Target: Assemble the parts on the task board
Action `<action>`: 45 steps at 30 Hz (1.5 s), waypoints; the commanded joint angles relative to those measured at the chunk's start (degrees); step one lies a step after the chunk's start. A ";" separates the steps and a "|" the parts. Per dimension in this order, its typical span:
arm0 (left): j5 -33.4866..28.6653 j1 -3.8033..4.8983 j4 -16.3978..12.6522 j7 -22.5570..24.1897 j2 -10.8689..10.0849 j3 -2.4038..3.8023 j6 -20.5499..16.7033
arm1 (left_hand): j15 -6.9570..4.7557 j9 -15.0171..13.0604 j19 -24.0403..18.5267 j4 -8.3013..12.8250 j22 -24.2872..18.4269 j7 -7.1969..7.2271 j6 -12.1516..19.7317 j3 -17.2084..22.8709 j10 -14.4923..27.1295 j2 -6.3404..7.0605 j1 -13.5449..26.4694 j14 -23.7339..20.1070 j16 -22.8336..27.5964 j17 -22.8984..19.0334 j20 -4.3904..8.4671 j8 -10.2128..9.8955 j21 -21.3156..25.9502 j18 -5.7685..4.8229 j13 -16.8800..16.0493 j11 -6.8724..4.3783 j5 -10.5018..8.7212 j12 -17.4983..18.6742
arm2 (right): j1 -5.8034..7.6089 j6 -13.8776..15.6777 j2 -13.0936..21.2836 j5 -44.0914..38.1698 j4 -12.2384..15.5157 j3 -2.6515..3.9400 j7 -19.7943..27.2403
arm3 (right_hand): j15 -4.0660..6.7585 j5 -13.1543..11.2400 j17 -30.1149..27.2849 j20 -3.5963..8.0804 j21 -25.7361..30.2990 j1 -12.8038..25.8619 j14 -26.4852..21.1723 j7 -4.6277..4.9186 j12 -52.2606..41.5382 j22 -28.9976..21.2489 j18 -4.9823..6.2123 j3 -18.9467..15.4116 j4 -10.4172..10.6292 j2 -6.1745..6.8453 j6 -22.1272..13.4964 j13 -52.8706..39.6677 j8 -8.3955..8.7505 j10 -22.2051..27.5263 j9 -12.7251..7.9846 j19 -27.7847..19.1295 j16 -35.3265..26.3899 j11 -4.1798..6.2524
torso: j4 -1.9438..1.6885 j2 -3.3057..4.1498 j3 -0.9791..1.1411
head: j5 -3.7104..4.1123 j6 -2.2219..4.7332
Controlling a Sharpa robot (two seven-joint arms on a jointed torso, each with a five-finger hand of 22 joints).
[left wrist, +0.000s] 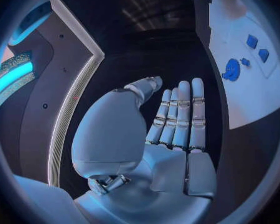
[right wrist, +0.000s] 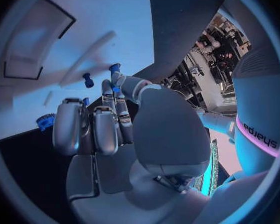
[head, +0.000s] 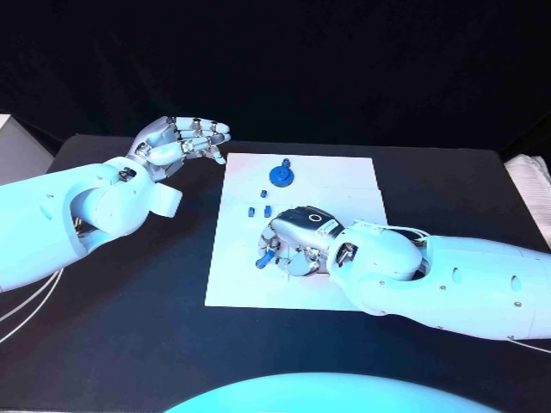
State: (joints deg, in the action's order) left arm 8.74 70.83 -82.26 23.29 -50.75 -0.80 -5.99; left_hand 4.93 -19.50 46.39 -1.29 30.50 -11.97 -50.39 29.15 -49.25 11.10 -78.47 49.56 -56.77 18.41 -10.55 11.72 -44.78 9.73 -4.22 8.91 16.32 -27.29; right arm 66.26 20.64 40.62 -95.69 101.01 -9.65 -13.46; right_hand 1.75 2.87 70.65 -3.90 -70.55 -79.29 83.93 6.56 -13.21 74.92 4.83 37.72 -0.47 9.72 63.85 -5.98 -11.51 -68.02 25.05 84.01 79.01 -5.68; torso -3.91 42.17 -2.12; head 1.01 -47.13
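My right hand (head: 298,241) curled low over the white task board (head: 350,176), seemingly pinching a small blue part (right wrist: 115,67) (fingertips obscure it), my left hand (head: 182,139) open, empty, beside the board's far corner.

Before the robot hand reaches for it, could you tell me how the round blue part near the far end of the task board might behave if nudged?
The round blue part looks like a small rigid gear, so probably stiff and light. It seems to lie flat on the task board, so it would likely slide rather than roll. Its toothed rim may offer some grip.
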 commanded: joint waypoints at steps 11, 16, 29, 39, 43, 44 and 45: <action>-0.29 -0.01 -0.02 0.21 0.09 0.02 0.96 | 0.25 0.09 0.37 -0.05 -0.09 -0.01 0.40 -0.46 0.32 -0.42 -0.28 0.22 0.27 -0.07 0.03 -0.20 0.25 0.69 0.06 0.04 -0.01 0.21 | -0.30 -2.90 -1.90 -2.34 -0.97 -0.13 -0.56 | 0.30 0.97 -0.76 0.43 0.89 0.98 2.21 0.18 0.42 3.65 -0.89 0.37 -0.36 -0.12 -0.01 -0.30 -0.45 -3.40 0.26 1.52 -0.44 3.13 | 0.15 -0.05 -0.07 | 0.45 0.48; -0.29 -0.02 -0.07 0.20 0.13 0.02 0.96 | 0.25 0.09 0.37 -0.05 -0.09 -0.01 0.40 -0.46 0.32 -0.42 -0.28 0.22 0.27 -0.07 0.03 -0.20 0.25 0.69 0.06 0.04 -0.01 0.21 | -0.50 -3.51 -2.62 -2.94 -1.32 -0.32 -0.52 | 0.29 1.02 -0.90 0.40 1.15 1.24 2.17 0.15 0.72 3.57 -0.84 0.10 -0.78 0.46 -0.10 -0.44 -0.47 -3.33 0.37 1.39 -0.53 3.14 | 0.00 -0.02 -0.07 | 0.56 0.39; -0.29 -0.03 0.10 0.06 0.24 0.02 1.03 | 0.22 0.15 0.52 -0.09 -0.15 -0.03 0.56 -0.53 0.43 -0.48 -0.31 0.40 0.24 -0.02 0.04 -0.30 0.32 0.72 0.08 0.05 -0.01 0.22 | -0.96 0.46 -2.82 -3.02 -1.34 -0.52 0.15 | -2.02 5.00 -8.25 -1.46 13.79 4.90 -1.36 1.82 4.64 -2.72 1.23 -2.24 -0.52 4.95 -5.60 0.41 2.86 4.38 -0.93 -3.24 -4.95 0.59 | 0.02 -0.09 0.02 | 0.63 0.75; -0.30 -0.24 0.19 0.00 0.27 0.02 1.06 | 0.22 0.15 0.52 -0.10 -0.16 -0.03 0.57 -0.54 0.44 -0.48 -0.30 0.39 0.25 -0.02 0.04 -0.30 0.33 0.72 0.08 0.05 -0.01 0.22 | -1.11 6.00 -1.64 -3.16 -0.91 -0.54 -0.42 | -3.57 8.62 -12.46 -3.26 26.52 2.49 -7.04 2.69 1.71 -8.90 3.31 -15.05 0.65 4.64 -12.35 0.89 6.54 13.72 -2.57 -8.24 -5.82 -0.94 | 0.09 -0.01 0.10 | 0.76 0.96; -0.33 -0.39 0.18 -0.03 0.16 0.01 1.05 | 0.23 0.16 0.52 -0.11 -0.18 -0.04 0.59 -0.56 0.47 -0.47 -0.29 0.36 0.29 -0.03 0.03 -0.31 0.37 0.71 0.08 0.05 0.00 0.23 | -1.13 8.44 -0.50 -2.92 -0.12 -0.53 -0.02 | -4.28 9.38 -14.31 -3.98 30.12 -2.71 -9.02 0.73 -2.01 -10.63 3.79 -29.78 5.32 2.30 -15.76 0.65 7.67 18.69 -3.23 -9.48 -5.36 -1.70 | 0.03 0.01 0.10 | 0.90 1.06; -0.35 -0.43 0.17 -0.03 0.12 0.01 1.04 | 0.23 0.16 0.52 -0.11 -0.18 -0.04 0.59 -0.56 0.47 -0.47 -0.29 0.36 0.29 -0.03 0.03 -0.31 0.37 0.71 0.08 0.05 0.00 0.23 | -1.13 9.05 -0.01 -2.71 0.21 -0.52 0.18 | -4.36 9.48 -15.18 -4.06 30.64 -6.65 -9.44 0.49 -5.03 -10.86 3.96 -33.82 10.62 2.27 -16.07 0.26 7.35 20.48 -3.25 -9.40 -4.95 -1.84 | 0.03 0.01 0.11 | 0.90 1.07; -0.36 -0.45 0.16 -0.04 0.10 0.01 1.04 | 0.23 0.16 0.52 -0.11 -0.18 -0.04 0.59 -0.56 0.47 -0.47 -0.29 0.36 0.29 -0.03 0.03 -0.31 0.37 0.71 0.08 0.05 0.00 0.23 | -1.12 9.39 0.32 -2.58 0.43 -0.51 0.28 | -4.36 9.44 -15.20 -4.07 30.62 -6.70 -9.44 0.51 -5.15 -10.84 3.94 -33.92 10.87 2.35 -16.08 0.24 7.34 20.53 -3.25 -9.39 -4.93 -1.82 | 0.01 0.03 0.10 | 0.95 1.06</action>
State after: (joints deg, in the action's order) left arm 8.70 70.40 -82.01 23.03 -50.69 -0.82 -5.88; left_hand 5.13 -19.42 46.39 -1.43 30.41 -12.18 -50.18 29.01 -49.25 10.88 -78.69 49.76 -56.71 18.41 -10.55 11.72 -44.73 9.73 -4.22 8.91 16.32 -27.28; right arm 65.18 26.26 40.76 -98.13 101.18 -10.18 -13.85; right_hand -2.59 12.32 55.51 -7.80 -40.04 -85.64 74.73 7.06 -18.19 64.15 8.42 4.36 9.97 12.16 47.99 -5.73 -3.97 -47.68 21.85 74.77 73.99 -7.43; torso -3.85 42.16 -2.03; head 1.87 -46.11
